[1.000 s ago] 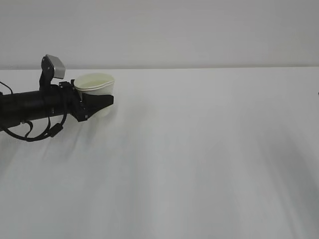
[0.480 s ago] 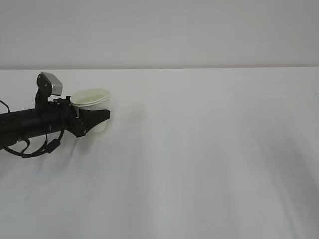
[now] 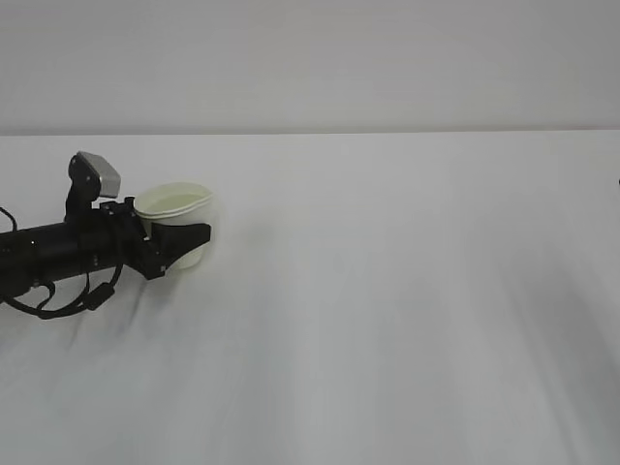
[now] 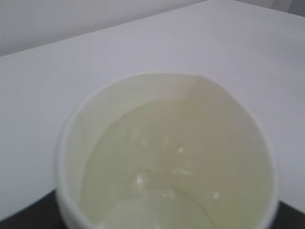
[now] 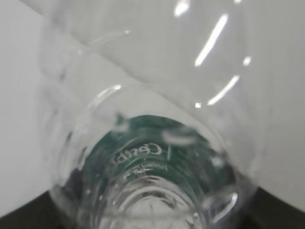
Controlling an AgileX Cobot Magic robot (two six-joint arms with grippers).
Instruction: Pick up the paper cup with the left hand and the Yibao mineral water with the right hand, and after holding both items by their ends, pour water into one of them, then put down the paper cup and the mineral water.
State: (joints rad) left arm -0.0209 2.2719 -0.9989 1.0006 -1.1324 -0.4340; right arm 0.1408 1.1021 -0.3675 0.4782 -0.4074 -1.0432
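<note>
Left hand (image 3: 184, 244): jaws partly closed on the paper cup (image 3: 175, 207), upright, water inside.

Right hand: jaws hidden by the Yibao mineral water (image 5: 143, 157); bottle fills the wrist view, apparently held.

Step, judged: pouring done, set-down in hand. Next: lower cup level onto table (image 3: 387, 310), release.

Count: one cup, one bottle.

White paper cup (image 3: 175, 211), cream inside; clear bottle (image 5: 143, 143), green label.

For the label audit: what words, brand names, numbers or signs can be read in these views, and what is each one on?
"C'estbon", roughly, in white, seen through the clear plastic: on the bottle's green label.
A smaller white line under it: too blurred to read.
Paper cup: no print visible.
Left arm: no lettering legible.
</note>
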